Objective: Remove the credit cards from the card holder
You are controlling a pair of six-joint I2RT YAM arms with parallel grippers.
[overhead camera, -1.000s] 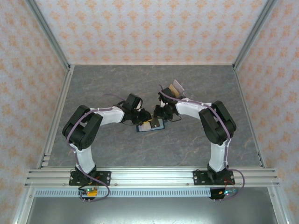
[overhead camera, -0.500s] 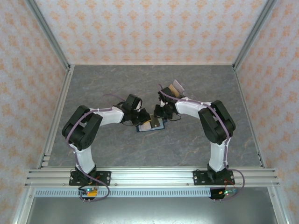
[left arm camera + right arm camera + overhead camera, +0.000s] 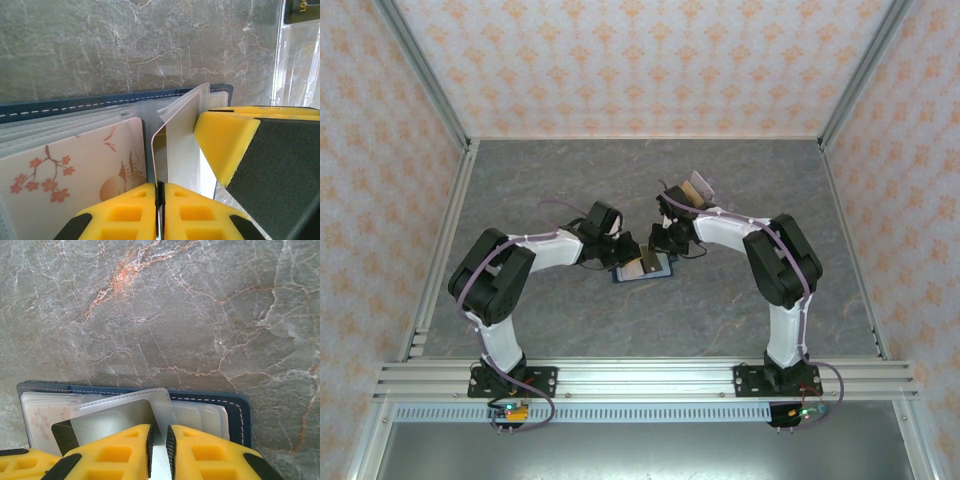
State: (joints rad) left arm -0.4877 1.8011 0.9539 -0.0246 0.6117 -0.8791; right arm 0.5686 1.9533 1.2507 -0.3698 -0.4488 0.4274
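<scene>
The navy card holder (image 3: 658, 270) lies open on the table between both arms. My left gripper (image 3: 160, 200) is shut on the edge of a dark credit card (image 3: 177, 145) that stands partly out of a clear pocket. A second credit card (image 3: 70, 170), printed with blossoms, lies flat in the pockets beside it. My right gripper (image 3: 159, 445) is shut on a clear pocket sleeve (image 3: 167, 402) of the card holder (image 3: 242, 412) and pins it. The dark card (image 3: 110, 422) shows beside the right gripper's fingers. From above, the left gripper (image 3: 628, 255) and right gripper (image 3: 663, 245) meet over the holder.
A small pile of loose cards (image 3: 698, 187) lies behind the right gripper, and a clear plastic case with a dark card in it shows at the edge of the left wrist view. Grey marbled table (image 3: 570, 180) spreads all round, fenced by patterned walls and metal rails (image 3: 440, 250).
The left arm's elbow has drifted slightly left. Both grippers have stayed at the card holder, which has not moved.
</scene>
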